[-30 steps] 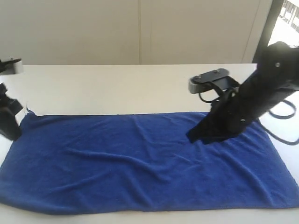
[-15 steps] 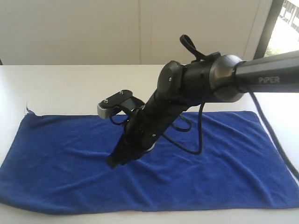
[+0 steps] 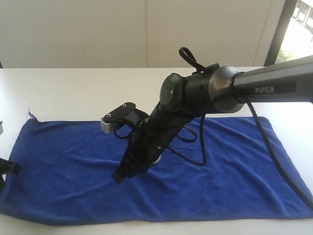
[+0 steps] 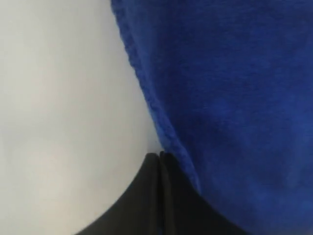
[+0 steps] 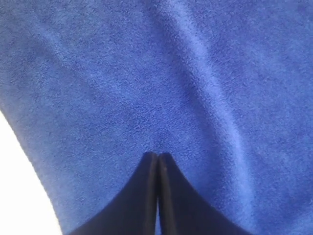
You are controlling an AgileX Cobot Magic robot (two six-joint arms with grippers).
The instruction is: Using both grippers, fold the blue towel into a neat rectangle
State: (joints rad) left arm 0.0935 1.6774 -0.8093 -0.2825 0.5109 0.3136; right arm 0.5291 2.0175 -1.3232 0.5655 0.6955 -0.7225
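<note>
The deep royal-blue rectangular towel (image 3: 63,161) is soft terry cloth, matt and fuzzy. Its hem is a rougher, ribbed ridge in the left wrist view. The white table (image 3: 73,88) under it looks smooth with a faint satin finish. The right gripper (image 3: 119,176) is matt black and plastic-looking. Its arm's grey tube (image 3: 279,83) is smooth with a dull sheen, and the black cable (image 3: 201,147) looks rubbery.

right arm (image 3: 195,95) across blue towel (image 3: 63,161) centre

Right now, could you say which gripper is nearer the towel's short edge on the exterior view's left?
Left. The left gripper sits at that edge of the blue towel; the right gripper is near its middle.
</note>
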